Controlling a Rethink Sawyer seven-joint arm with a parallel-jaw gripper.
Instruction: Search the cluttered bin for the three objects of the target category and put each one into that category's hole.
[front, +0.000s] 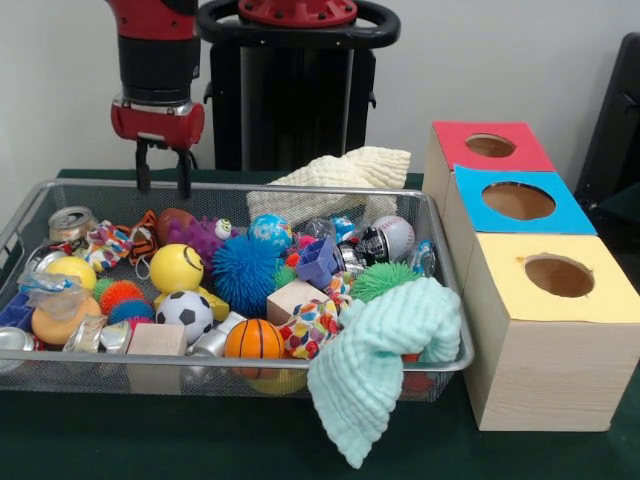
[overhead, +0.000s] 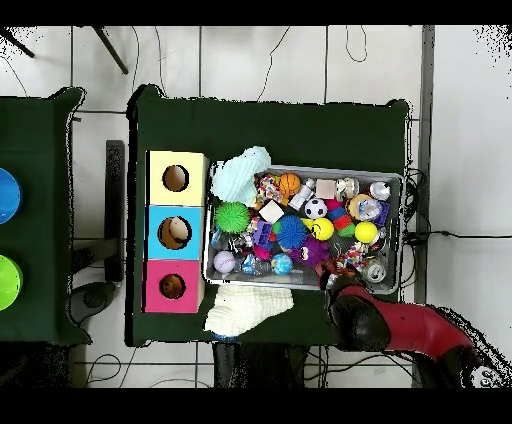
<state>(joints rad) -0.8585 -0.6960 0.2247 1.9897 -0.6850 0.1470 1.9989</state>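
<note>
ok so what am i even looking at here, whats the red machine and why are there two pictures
The red and black machine is a robot arm. Its claw hangs open and empty over the far left corner of a wire-mesh basket, as the front view shows it.

One picture is taken from across the table, facing the robot. The other looks straight down, with the robot at the bottom edge.

The basket, on a green table, is crammed with toys: balls, spiky rubber balls, cans, blocks and a cloth draped over its rim; another cloth lies behind it. Beside it stand three wooden boxes, each with a round hole on top: red, blue and yellow.
</note>
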